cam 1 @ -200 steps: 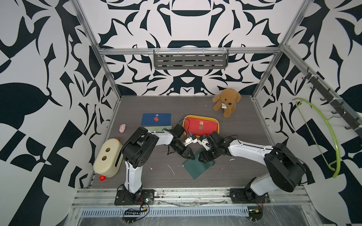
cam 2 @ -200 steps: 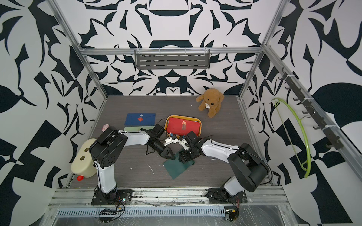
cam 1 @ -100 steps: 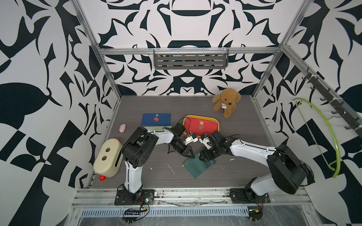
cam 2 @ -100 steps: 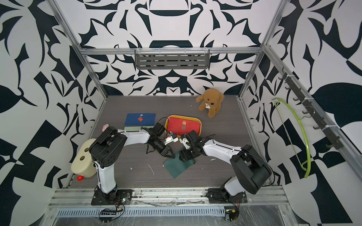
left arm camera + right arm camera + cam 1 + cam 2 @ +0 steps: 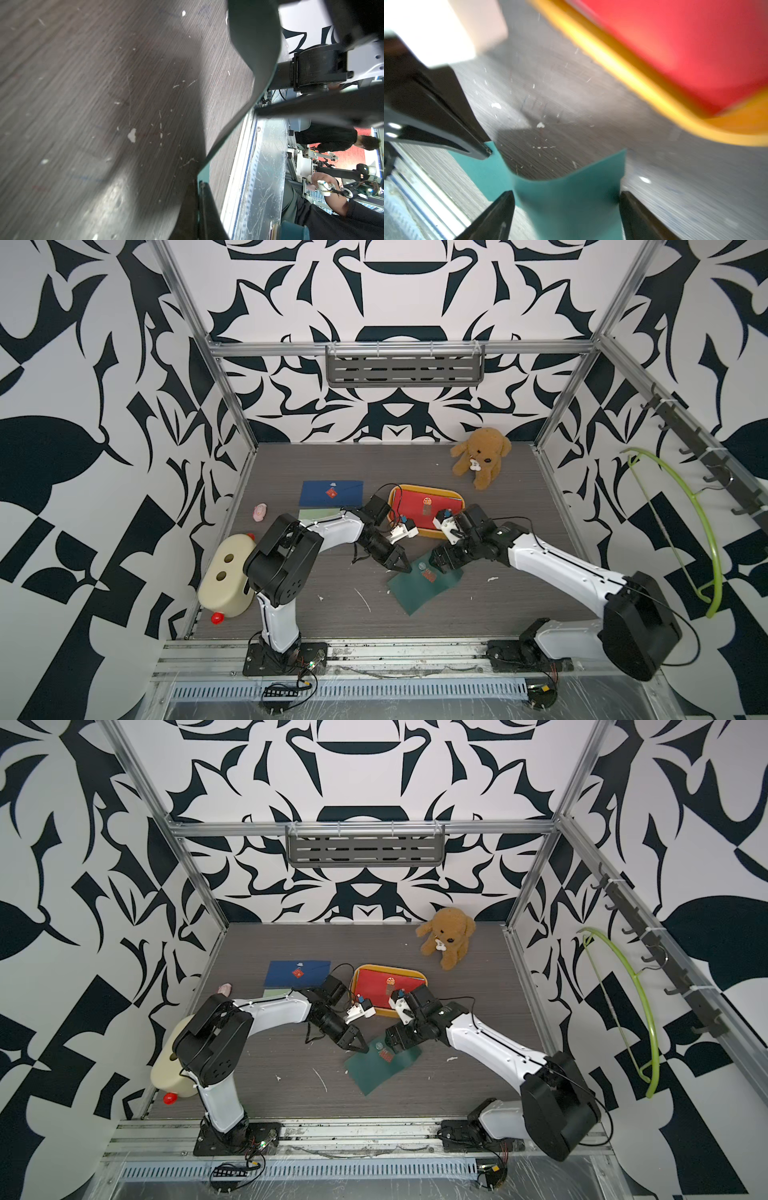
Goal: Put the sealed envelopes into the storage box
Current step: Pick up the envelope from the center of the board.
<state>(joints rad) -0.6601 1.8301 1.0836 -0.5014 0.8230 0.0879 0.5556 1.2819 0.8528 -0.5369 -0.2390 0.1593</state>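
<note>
We find the dark green envelope [image 5: 419, 587] outside the storage box [image 5: 623, 68], on the table just in front of the box on the side nearer the arm bases. Its edge towards the box curls up off the surface. The left gripper [image 5: 485, 151] has its fingers pressed together on one corner of that edge. We judge this pinch serves to peel the flat paper clear of the table.

The right gripper [image 5: 566, 193] has its fingers spread to either side of the lifted edge and grips nothing. It is opening wider as it moves up from the table.

Inside the box a red envelope [image 5: 428, 506] lies flat. To the left of the box a navy envelope [image 5: 330, 493] rests over a light green envelope [image 5: 318, 513], both awaiting transfer. A plush dog [image 5: 480, 456] sits behind the box, apart from the work.
</note>
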